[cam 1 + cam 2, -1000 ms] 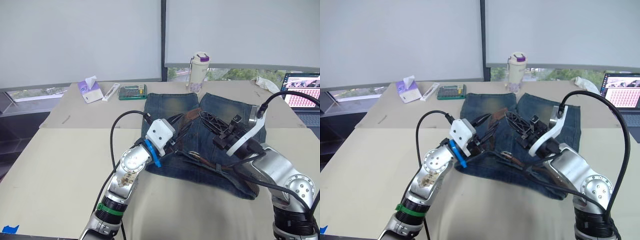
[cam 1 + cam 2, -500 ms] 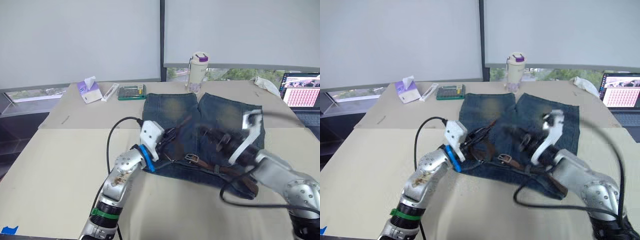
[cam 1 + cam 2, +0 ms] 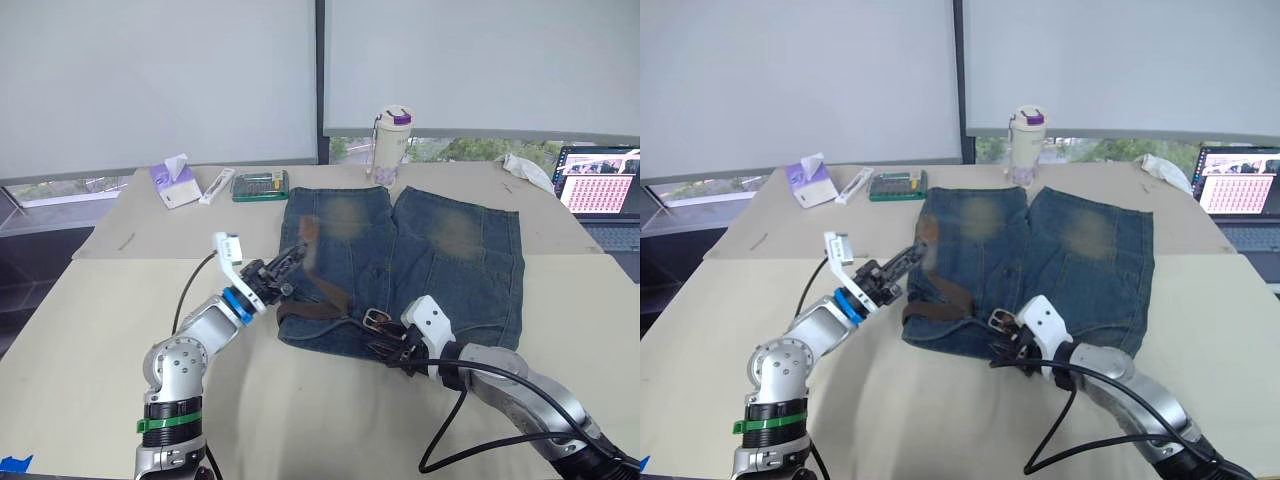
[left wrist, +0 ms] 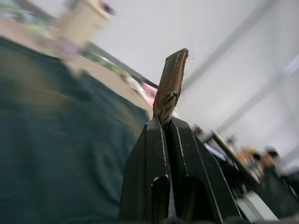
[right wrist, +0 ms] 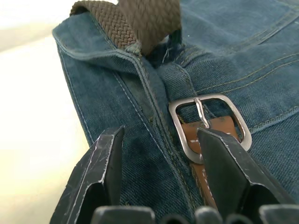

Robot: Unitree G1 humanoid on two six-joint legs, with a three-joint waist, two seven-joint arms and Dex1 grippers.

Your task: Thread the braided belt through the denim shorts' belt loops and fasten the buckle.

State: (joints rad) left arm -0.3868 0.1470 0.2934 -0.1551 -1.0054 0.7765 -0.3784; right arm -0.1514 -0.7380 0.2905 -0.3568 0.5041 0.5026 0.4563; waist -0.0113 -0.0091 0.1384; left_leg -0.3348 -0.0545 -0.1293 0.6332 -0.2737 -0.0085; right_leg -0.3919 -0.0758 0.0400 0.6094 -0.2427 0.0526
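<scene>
Lying flat on the table (image 3: 90, 330), the shorts (image 3: 420, 270) are spread with their legs pointing toward the window and the waistband nearest the robot. The belt (image 3: 312, 305) is running along the waistband, with its silver buckle (image 3: 377, 319) resting on the denim near the middle of the band. The left hand (image 3: 292, 262) is hovering over the left edge of the shorts, its two fingers (image 4: 154, 158) pressed together on the belt's tapered tip (image 4: 171, 84), which is sticking up above them. The right hand (image 3: 392, 345) is sitting low at the waistband just beside the buckle, its fingers (image 5: 100, 172) spread apart with nothing between them; in the right wrist view one is hanging over bare denim and the other is overlapping the buckle's strap. A bottle (image 3: 391, 145), a tissue box (image 3: 177, 182) and a laptop (image 3: 600, 195) are standing along the far side of the table.
</scene>
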